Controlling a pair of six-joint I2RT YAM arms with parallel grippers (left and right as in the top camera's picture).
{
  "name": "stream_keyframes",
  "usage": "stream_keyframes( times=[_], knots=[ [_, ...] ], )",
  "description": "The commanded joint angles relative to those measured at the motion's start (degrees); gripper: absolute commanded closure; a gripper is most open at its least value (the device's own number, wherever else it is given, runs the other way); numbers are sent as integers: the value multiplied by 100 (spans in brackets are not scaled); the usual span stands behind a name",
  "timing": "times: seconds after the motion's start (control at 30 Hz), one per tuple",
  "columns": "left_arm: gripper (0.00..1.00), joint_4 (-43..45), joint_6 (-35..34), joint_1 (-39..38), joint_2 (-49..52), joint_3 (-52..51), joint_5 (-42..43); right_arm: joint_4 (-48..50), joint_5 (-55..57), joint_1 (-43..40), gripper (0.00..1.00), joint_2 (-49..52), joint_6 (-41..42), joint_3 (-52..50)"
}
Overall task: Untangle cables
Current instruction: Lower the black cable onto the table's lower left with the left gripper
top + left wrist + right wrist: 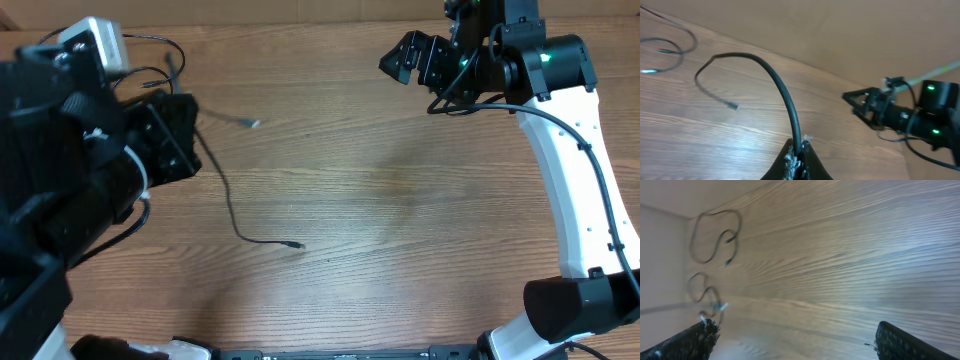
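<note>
The left gripper (pixel 799 159) is seen closest in the left wrist view, at the bottom edge of the frame, with its fingers closed tight on one black cable (pixel 782 90). From the pinch point this cable is carried up and away from the left gripper in a smooth arch. It then bends back down, and its small plug end (pixel 732 106) is seen over the wood ahead of the gripper.

From overhead, the same cable (pixel 232 215) is seen leaving the left gripper (pixel 175 135). It trails away from the gripper across the table (pixel 400 200) in a long, loose curve, and its tip lies well apart from the fingers.

The other cables (pixel 165 60) are seen as thin loose loops just beyond the left gripper, close to the table's far edge. One pale plug tip (pixel 250 123) is laid out a little further from the gripper, toward the table's middle. In the left wrist view these loops (pixel 670 45) are found far ahead of the gripper and to one side. In the right wrist view, two curled groups (pixel 715 235) are seen blurred against the far wall.

The right gripper (pixel 400 60) is held well apart from the left gripper, across the table near its far edge. Its fingers (pixel 695 340) are spread wide, and nothing is held between them.
</note>
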Motion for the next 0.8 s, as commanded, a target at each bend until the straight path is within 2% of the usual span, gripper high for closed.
stream_keyframes(
  times=[0.0, 0.2, 0.43, 0.57, 0.77],
  knots=[
    [96, 11, 245, 39, -197, -372, -654, 13, 551, -13, 0, -166, -63, 17],
    [96, 11, 131, 42, -498, -1172, -813, 13, 551, -13, 0, -166, -63, 17],
    [96, 11, -809, 138, -654, -2094, -1471, 13, 553, -13, 0, -166, -63, 17],
    [95, 11, -1163, 562, -647, -2457, -1440, 13, 553, -13, 0, -166, -63, 17],
    [96, 11, -1596, 1681, -647, -3010, -898, 13, 551, -13, 0, -166, -63, 17]
  ],
)
